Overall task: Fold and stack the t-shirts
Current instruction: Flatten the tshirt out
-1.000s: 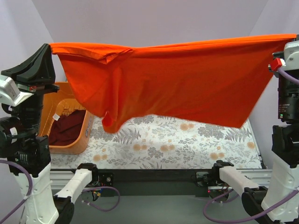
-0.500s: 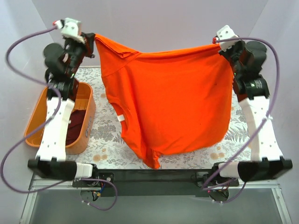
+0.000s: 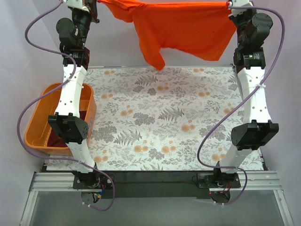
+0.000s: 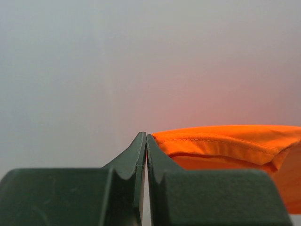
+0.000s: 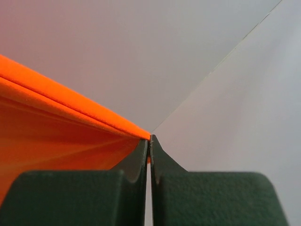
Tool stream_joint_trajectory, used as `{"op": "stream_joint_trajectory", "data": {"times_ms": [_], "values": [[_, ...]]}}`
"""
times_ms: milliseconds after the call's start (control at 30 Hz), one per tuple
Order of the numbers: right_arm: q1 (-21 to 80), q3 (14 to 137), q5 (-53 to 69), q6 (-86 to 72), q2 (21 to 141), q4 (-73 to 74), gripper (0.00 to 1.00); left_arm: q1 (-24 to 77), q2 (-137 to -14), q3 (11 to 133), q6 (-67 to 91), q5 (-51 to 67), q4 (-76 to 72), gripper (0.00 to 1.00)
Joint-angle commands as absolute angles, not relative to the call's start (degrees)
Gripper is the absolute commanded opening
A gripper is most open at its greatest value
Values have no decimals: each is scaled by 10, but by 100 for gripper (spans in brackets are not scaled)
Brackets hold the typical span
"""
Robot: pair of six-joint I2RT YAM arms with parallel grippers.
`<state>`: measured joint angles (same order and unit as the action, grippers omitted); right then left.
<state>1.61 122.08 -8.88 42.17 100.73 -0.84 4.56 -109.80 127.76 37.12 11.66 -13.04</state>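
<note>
Top external view: gripping orange-red t-shirt [image 3: 188, 28] along its upper edge, left gripper [image 4: 146, 137] and right gripper [image 5: 150, 139] both pinched onto cloth, high above floral table [image 3: 164, 117].

Both arms [image 3: 70, 94] [image 3: 254, 94] high; fingers [image 4: 127, 160] [image 5: 134, 160] pressed together

Item: left gripper [image 4: 146, 137], seen from its own wrist. Two dark fingers [image 4: 124, 162] rise from the bottom edge, with the jaws pressed together and only a thin seam between them up to the tips.
Item: orange-red t-shirt [image 4: 225, 142]. A folded, hemmed edge with a visible stitch line starts at the fingertips, pinched there, and runs to the right border. More cloth hangs below it at lower right.
Item: wall [image 4: 94, 70], pale grey and plain, tinted pink above the cloth.
</note>
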Motion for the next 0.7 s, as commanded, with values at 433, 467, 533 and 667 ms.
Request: {"op": "stream_joint_trajectory", "data": {"times_ms": [433,467,533,667], "values": [[8,904,3,497,1091,-194,1,37,-1042,802,293,172,-244,0],[8,895,3,506,1089,-192,1,37,-1046,806,288,171,-228,0],[8,880,3,512,1081,-189,1,37,-1050,816,286,169,-200,0],[7,870,3,510,1059,-180,1,36,-1057,864,295,160,-147,0]]}}
